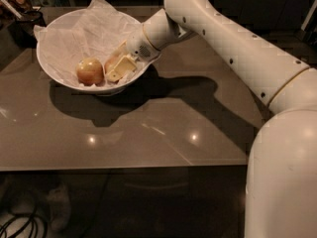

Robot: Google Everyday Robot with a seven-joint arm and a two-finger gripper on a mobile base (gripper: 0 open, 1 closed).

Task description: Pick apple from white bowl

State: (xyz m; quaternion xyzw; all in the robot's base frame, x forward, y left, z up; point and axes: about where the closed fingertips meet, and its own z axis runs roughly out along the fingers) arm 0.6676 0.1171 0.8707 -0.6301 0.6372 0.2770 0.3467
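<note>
The white bowl, lined with crumpled white paper, stands at the far left of the table. Two apples lie in its front. The paler yellow-pink apple is on the left. The darker red apple is just to its right, mostly hidden behind my gripper. My gripper reaches down over the bowl's right rim and sits right at the darker apple, touching or nearly touching it. The arm comes in from the right.
The brown glossy table has its front edge in the lower part of the view. Dark clutter stands behind the bowl at the far left. Cables lie on the floor at the lower left. My arm spans the table's right side.
</note>
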